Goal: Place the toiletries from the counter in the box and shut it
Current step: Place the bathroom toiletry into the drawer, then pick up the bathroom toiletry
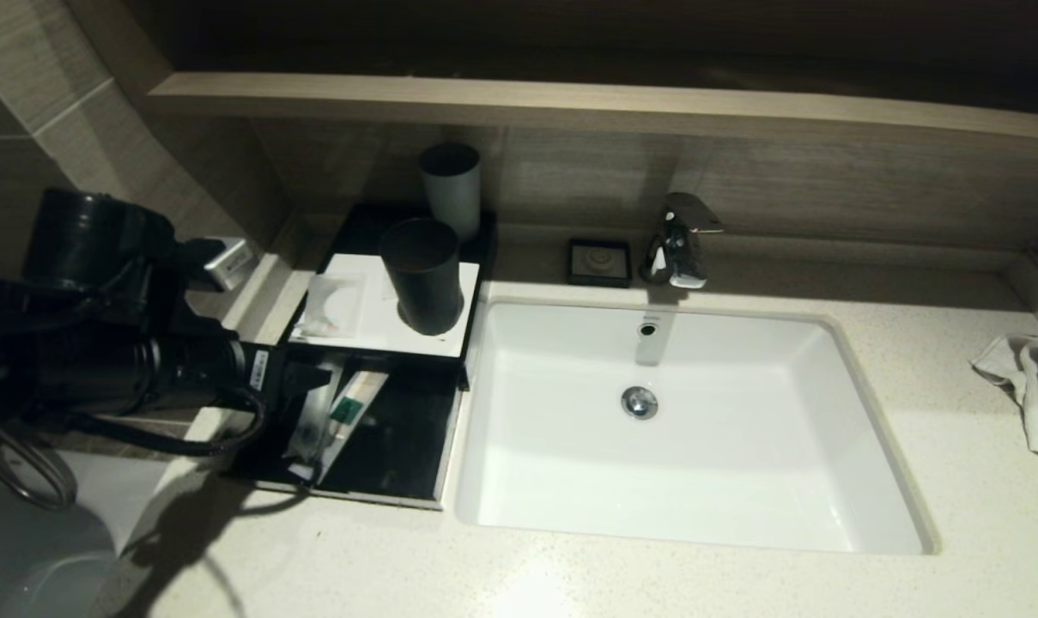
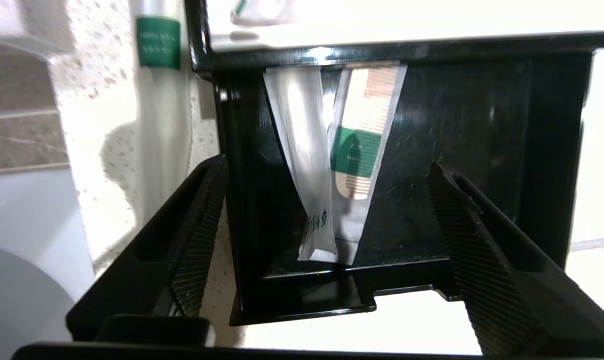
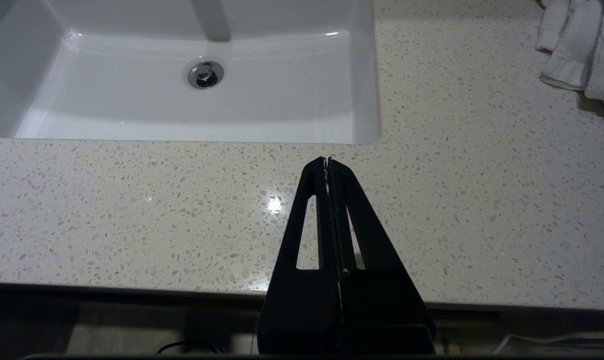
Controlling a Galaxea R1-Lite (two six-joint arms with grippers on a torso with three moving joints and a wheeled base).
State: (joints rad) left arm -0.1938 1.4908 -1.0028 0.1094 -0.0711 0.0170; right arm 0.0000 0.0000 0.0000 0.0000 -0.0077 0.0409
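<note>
**Desk:** Item one, the toiletries?

**Me:** Two long packets lie side by side in the box's (image 1: 373, 343) pulled-out drawer (image 2: 481, 125): a plain one (image 2: 304, 165) and a green-label one (image 2: 359, 145). The squarish pad packet (image 1: 334, 302) lies on the white top panel beside the dark cup (image 1: 422, 275). Another green-label packet (image 2: 159, 75) lies on the bench (image 1: 742, 584) just beside the box.

**Desk:** Pincers?

**Me:** My left pincer (image 2: 326, 225) is spread wide over the drawer, holding nothing. My right pincer (image 3: 327, 165) is clenched and empty, parked at the bench's front edge before the sink (image 1: 862, 446).
</note>
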